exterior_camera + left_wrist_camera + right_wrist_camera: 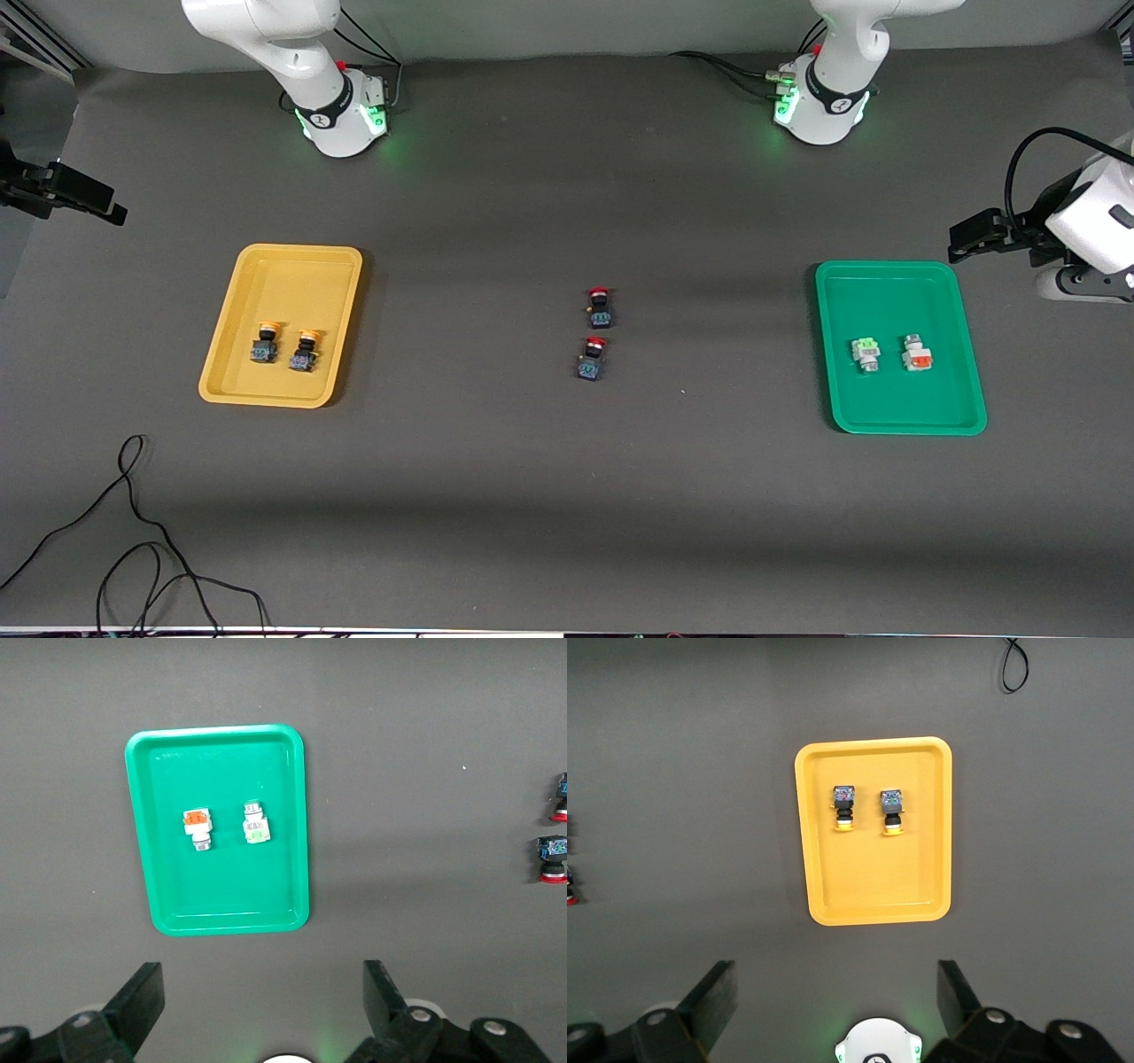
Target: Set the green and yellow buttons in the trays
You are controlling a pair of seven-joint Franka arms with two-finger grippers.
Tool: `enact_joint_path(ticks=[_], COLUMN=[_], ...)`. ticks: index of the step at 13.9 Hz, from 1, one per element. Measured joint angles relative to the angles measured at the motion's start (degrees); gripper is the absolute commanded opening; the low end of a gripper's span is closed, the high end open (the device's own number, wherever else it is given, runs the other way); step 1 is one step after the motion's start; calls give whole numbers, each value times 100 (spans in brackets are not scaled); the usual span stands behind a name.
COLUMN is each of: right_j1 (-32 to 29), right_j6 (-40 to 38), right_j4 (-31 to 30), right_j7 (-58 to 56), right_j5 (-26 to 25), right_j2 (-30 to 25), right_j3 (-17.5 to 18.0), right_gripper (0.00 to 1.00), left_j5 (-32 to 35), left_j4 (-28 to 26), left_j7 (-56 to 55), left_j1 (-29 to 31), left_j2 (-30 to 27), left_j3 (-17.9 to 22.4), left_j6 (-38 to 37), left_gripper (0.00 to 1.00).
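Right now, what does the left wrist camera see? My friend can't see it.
A green tray lies on the dark table, holding a green-faced white button beside an orange-faced white one. The left end effector hangs open above, and two red-capped buttons sit at the edge.

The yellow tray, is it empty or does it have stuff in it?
Not empty. The yellow tray has two yellow-capped buttons lying side by side inside it, near its middle.
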Motion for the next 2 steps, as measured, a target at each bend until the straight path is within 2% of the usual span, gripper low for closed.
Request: enact_joint_path(ticks=[2], right_j1=[1], right_j6=[1], right_j4=[-14], right_j7=[0], right_j5=[0], right_j2=[4], right_j3=[2], right_gripper=[100], left_j5=[0], left_j4=[0], left_j7=[0], left_j1=[-3], left_j2=[0], left_j3=[0], left_j6=[0], left_gripper=[100])
